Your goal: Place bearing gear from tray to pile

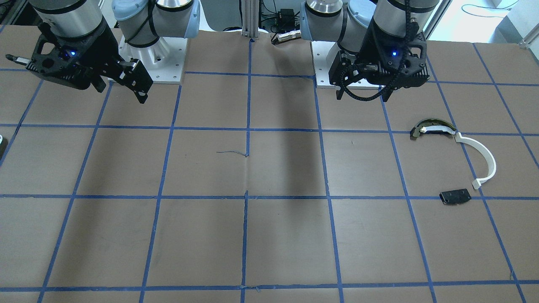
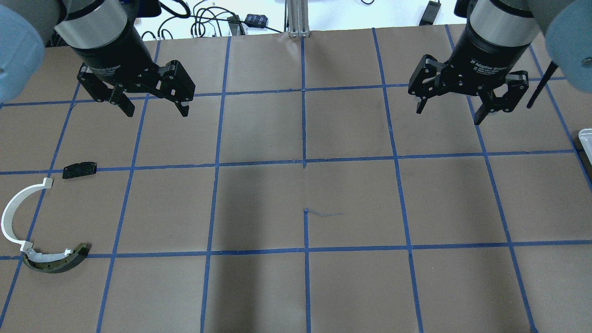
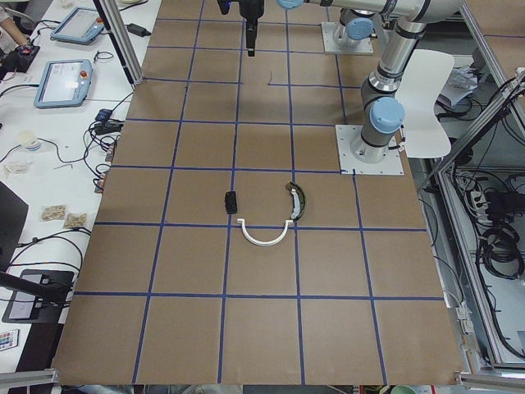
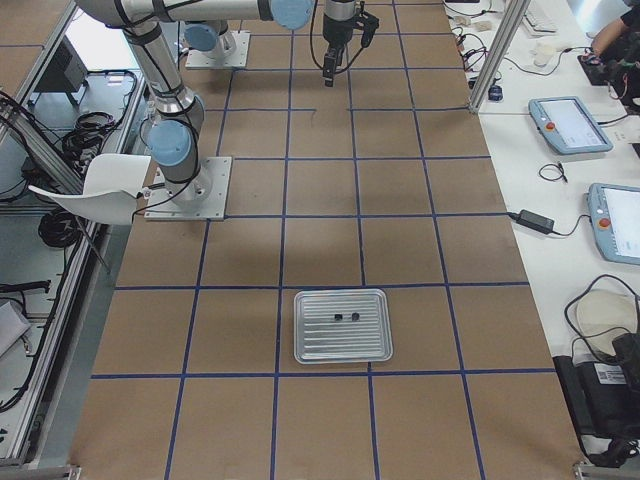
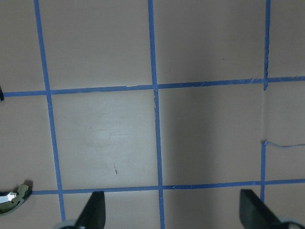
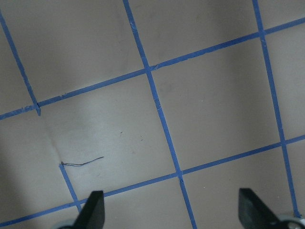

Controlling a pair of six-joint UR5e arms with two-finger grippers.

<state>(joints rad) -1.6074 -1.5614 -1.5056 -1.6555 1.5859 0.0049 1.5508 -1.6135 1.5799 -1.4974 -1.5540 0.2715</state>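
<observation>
The pile lies on the robot's left side of the table: a thin white arc strip (image 2: 11, 217), a dark curved piece with a beige top (image 2: 55, 262) and a small flat black plate (image 2: 79, 169). It also shows in the front view (image 1: 484, 155). The metal tray (image 4: 340, 350) lies on the robot's right side and holds two small dark parts (image 4: 347, 318); I cannot tell which is the bearing gear. My left gripper (image 2: 156, 112) hangs open and empty above the table, beyond the pile. My right gripper (image 2: 447, 115) hangs open and empty, away from the tray.
The brown table top (image 2: 305, 203) carries a grid of blue tape. The tray's corner (image 2: 586, 143) just shows at the right edge of the overhead view. Both robot bases (image 1: 151, 63) stand at the table's back edge. Tablets and cables lie on side benches.
</observation>
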